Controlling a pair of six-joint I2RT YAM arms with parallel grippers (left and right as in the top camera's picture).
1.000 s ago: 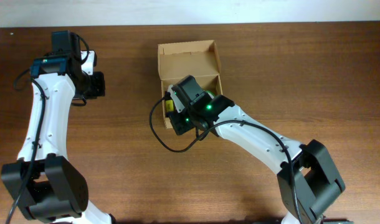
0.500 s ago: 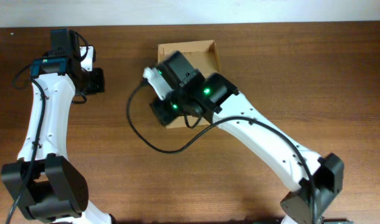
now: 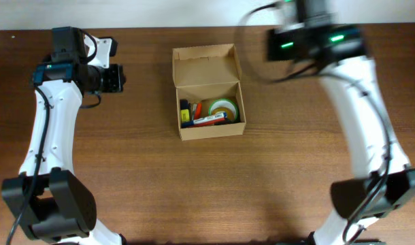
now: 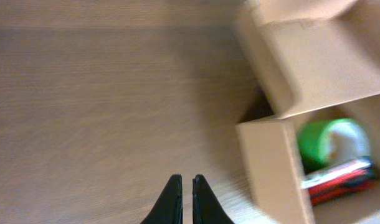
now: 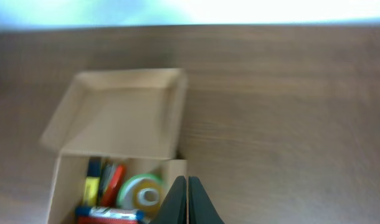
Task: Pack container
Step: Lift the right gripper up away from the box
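My left gripper (image 4: 184, 183) and right gripper (image 5: 184, 182) are both pinched closed, holding nothing. The box (image 3: 204, 67) sits mid-table (image 3: 296, 170) between them, flap open, with a green tape roll (image 3: 223, 107) and pens (image 3: 186, 113) inside.

The left arm (image 3: 47, 129) runs up the left side toward the far end, wrist bent to the right. The left gripper (image 3: 115, 77) has its fingers almost together, holding nothing. The right arm (image 3: 367, 116) stretches to the far right, blurred. The right gripper (image 5: 185, 182) is closed and empty.
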